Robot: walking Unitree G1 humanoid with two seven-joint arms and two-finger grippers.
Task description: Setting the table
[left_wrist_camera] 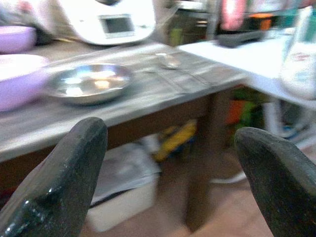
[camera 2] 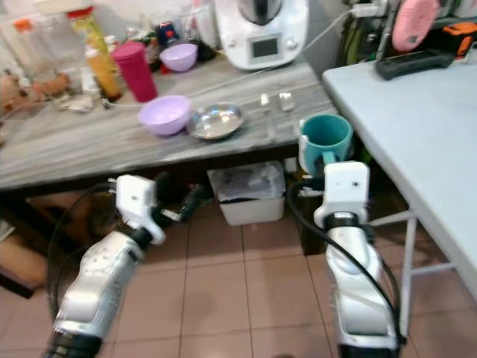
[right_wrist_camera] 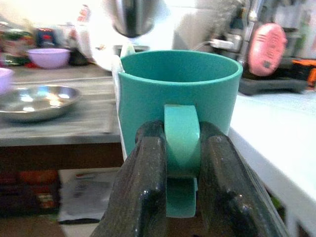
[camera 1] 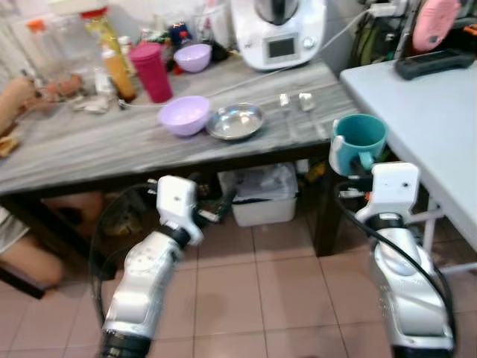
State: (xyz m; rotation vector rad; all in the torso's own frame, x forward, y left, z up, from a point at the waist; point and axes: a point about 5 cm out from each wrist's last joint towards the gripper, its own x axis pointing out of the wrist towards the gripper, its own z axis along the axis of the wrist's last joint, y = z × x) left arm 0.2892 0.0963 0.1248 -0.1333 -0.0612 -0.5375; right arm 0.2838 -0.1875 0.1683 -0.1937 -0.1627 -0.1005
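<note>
A teal mug (right_wrist_camera: 180,94) is held upright by the right gripper (right_wrist_camera: 181,163), mouth up, its long axis vertical. The handle faces back toward the wrist and is pinched between the two black fingers (right_wrist_camera: 148,182), so that gripper is clenched on the mug. The mug is carried in the air in the gap between the grey wooden table (camera 1: 89,145) and the pale blue table (camera 1: 425,112), just off the wooden table's right front corner and well above its top.

The left gripper (left_wrist_camera: 168,163) is held in front of the wooden table's front edge, above the top; its fingers are spread wide with nothing between them.

On the wooden table a purple bowl (camera 1: 184,115) and a steel plate (camera 1: 235,121) are set side by side near the front edge, close together, though it can't be told if they touch. A spoon (camera 1: 305,101) and a fork (camera 1: 284,100) are laid to the right of the plate. Further back a pink cup (camera 1: 152,71), a second purple bowl (camera 1: 192,57), bottles and a white kitchen machine (camera 1: 277,31) are lined up along the wall.

Under the table a white bin (camera 1: 261,195) is parked on the pink tile floor (camera 1: 253,298). Bare tabletop is seen left of the bowl and on most of the blue table, where only a dark object (camera 1: 432,63) sits at the far edge.
</note>
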